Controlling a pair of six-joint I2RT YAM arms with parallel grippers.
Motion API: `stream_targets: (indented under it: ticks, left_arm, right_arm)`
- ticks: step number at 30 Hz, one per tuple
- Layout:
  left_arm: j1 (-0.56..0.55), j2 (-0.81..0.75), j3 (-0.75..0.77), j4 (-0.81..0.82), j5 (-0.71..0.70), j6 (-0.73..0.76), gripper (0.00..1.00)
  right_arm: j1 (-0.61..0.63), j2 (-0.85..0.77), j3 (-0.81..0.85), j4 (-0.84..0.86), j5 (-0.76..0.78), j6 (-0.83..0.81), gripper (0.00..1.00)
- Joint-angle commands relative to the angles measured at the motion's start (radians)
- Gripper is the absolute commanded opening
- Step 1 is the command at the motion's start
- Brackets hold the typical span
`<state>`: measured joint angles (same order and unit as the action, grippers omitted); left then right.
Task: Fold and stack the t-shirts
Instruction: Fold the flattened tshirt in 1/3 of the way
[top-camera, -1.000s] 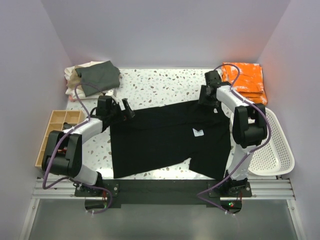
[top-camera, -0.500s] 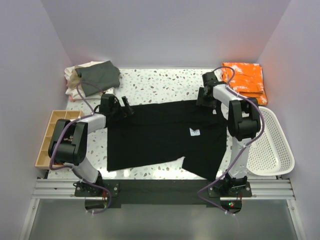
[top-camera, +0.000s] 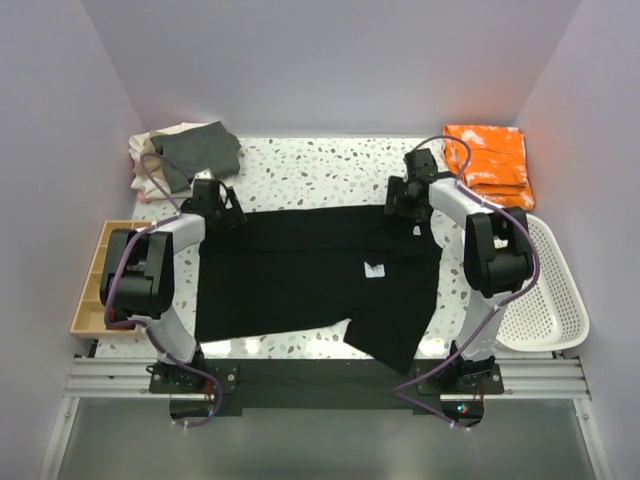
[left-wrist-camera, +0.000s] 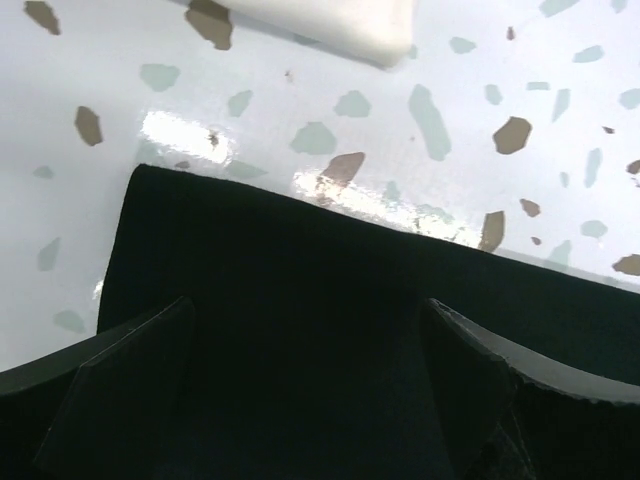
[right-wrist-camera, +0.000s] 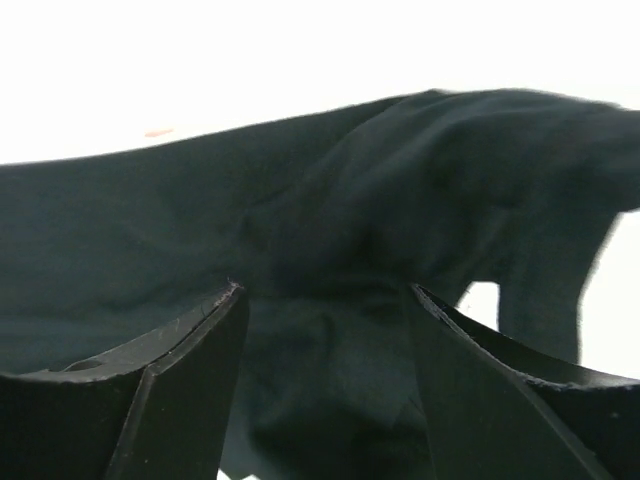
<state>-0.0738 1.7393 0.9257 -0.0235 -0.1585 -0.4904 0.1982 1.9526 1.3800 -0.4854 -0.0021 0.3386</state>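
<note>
The black t-shirt (top-camera: 310, 270) lies spread flat on the speckled table, its small white label (top-camera: 374, 270) facing up. My left gripper (top-camera: 217, 202) is at the shirt's far left corner. In the left wrist view this gripper (left-wrist-camera: 308, 305) is open, its fingers wide apart over the black cloth (left-wrist-camera: 300, 260). My right gripper (top-camera: 402, 198) is at the shirt's far right edge. In the right wrist view it (right-wrist-camera: 326, 290) is open, with rumpled black cloth (right-wrist-camera: 330, 220) lying between and beyond the fingers. Folded t-shirts (top-camera: 195, 150), grey-green over tan and cream, are stacked at the back left.
An orange cloth (top-camera: 490, 160) lies at the back right. A white mesh basket (top-camera: 552, 300) stands at the right edge and a wooden compartment tray (top-camera: 105, 265) at the left edge. A cream folded edge (left-wrist-camera: 320, 20) shows just beyond the shirt corner.
The black t-shirt has slid left and slightly farther back. Both grippers moved left with it. The right gripper's fingers have spread wider.
</note>
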Motion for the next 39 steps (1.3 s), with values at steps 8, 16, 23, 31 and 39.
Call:
stream_targets:
  ticks: [8,16,23,31,39]
  left_arm:
    - [0.019,-0.067,0.002,-0.038,-0.039,0.033,1.0]
    - [0.017,-0.072,-0.014,-0.013,-0.02,0.039,1.0]
    - [0.019,-0.063,-0.016,0.002,-0.006,0.044,1.0]
    - [0.019,-0.052,-0.024,0.008,-0.003,0.046,1.0]
    - [0.019,-0.044,-0.022,0.007,0.011,0.044,1.0]
  right_arm:
    - [-0.083,-0.175,-0.004,0.039,0.173,0.028,0.63]
    - [-0.195,-0.127,-0.136,0.254,-0.091,0.066,0.56]
    - [-0.272,-0.096,-0.196,0.438,-0.286,0.1,0.56]
    - [-0.273,-0.124,-0.268,0.527,-0.361,0.116,0.55]
    - [-0.273,-0.075,-0.223,0.528,-0.401,0.123,0.53]
